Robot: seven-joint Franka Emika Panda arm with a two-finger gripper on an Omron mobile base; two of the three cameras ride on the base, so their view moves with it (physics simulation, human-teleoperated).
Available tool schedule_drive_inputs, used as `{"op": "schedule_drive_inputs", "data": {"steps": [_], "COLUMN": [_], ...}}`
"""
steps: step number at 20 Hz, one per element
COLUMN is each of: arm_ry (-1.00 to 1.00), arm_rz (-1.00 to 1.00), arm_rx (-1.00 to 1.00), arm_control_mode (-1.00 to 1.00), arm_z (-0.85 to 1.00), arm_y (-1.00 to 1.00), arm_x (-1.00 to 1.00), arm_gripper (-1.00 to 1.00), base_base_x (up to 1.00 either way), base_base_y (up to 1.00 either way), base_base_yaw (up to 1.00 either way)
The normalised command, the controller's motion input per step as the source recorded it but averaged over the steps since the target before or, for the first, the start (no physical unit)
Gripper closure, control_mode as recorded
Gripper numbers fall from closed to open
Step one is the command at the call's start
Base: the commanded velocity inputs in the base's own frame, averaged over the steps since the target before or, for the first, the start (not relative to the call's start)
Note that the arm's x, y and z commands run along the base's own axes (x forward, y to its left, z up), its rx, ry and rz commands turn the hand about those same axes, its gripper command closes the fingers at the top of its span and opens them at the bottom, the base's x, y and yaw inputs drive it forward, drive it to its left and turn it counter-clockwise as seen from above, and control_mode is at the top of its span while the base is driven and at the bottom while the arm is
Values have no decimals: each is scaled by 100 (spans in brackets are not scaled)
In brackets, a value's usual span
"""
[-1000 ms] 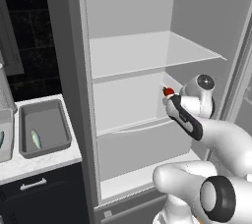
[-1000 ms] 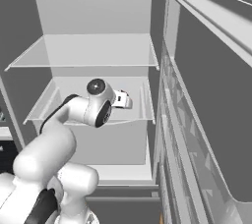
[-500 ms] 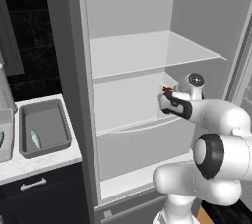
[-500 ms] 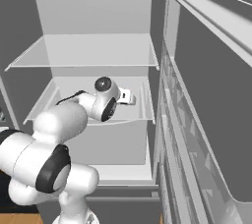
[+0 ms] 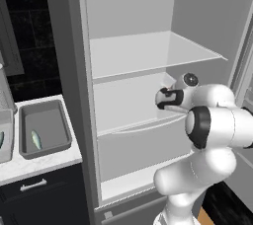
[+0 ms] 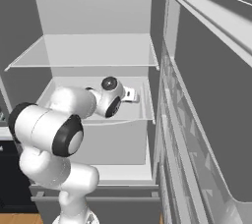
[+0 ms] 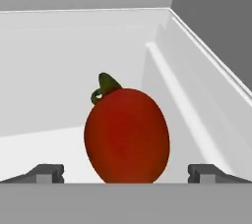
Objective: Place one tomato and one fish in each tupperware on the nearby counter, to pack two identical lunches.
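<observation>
A red tomato with a green stem lies on the pale fridge shelf, close ahead of my gripper. The gripper is open. Its two dark fingertips stand wide on either side of the tomato, with a gap on both sides. In the left base view the gripper reaches into the fridge over the middle shelf. On the marble counter at the left sits a grey tupperware with a pale fish in it. A second tupperware is cut off by the frame edge.
The fridge stands open with an upper shelf above my hand and a lower compartment below. Its door hangs open on the right. The shelf's side wall runs close along the tomato's right. Dark drawers sit under the counter.
The arm has swung and stretched further into the fridge, carrying the gripper in over the middle shelf toward the tomato. The jaws have stayed wide.
</observation>
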Motion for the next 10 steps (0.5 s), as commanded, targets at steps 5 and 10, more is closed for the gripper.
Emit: {"op": "schedule_drive_inputs", "data": {"steps": [5,10], "arm_ry": [0,0], "arm_rz": [0,0], "arm_rx": [0,0], "arm_control_mode": [-100,-100], "arm_z": [-16,-18], "arm_y": [-9,-14], "arm_x": [51,42], "arm_gripper": [-100,-100], "base_base_x": [0,0], "base_base_y": [0,0], "base_base_yaw": [0,0]}}
